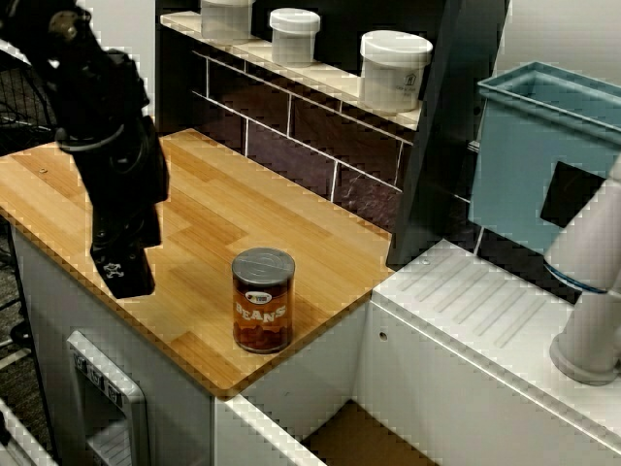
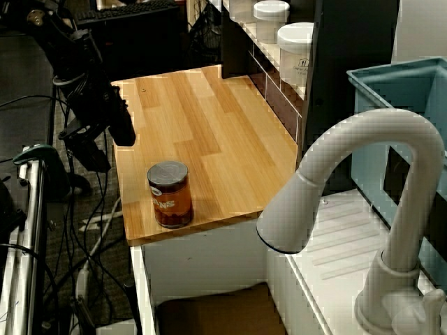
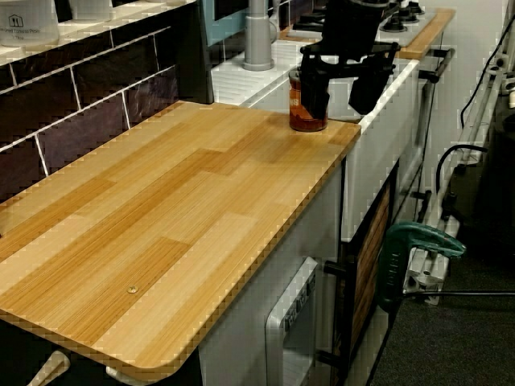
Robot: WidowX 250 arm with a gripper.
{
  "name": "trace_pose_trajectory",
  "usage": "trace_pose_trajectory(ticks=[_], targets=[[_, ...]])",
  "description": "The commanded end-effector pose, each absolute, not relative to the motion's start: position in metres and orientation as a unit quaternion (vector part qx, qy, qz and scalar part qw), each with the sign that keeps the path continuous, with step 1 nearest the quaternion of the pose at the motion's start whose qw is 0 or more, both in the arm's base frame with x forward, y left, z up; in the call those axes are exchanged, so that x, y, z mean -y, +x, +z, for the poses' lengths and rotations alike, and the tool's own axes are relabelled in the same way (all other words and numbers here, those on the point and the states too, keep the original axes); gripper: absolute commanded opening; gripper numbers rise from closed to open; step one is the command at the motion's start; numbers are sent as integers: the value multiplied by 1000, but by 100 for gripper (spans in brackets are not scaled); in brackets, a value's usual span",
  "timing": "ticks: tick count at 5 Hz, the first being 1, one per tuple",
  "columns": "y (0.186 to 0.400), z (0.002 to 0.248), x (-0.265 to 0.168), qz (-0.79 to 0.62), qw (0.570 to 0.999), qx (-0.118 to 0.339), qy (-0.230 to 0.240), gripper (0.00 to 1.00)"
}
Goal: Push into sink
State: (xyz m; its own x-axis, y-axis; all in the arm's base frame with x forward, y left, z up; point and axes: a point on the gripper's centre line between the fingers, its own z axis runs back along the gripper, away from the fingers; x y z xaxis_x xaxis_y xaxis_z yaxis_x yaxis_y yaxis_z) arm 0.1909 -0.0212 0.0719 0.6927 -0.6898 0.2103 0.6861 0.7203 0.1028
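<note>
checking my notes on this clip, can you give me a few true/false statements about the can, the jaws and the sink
1. The bean can stands upright on the wooden counter. True.
2. The can is already in the sink. False: it stands on the counter near the edge beside the sink.
3. The gripper has its jaws spread apart. True.
4. The jaws are clamped on the can. False: in the two front views the gripper is apart from the can, holding nothing.
5. Three white lidded jars stand on the shelf behind the counter. True.

Even indoor light, soft shadows, jagged pixelated edges.
</note>
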Motion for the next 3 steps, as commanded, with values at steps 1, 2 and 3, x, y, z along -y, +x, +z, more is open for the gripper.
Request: trace_pose_trajectory(ticks=[1, 2, 3], targets=[[196, 71, 43, -410, 901, 141, 11, 100], [198, 69, 49, -411, 902, 135, 7, 100], [203, 67, 58, -411, 902, 132, -2, 100]])
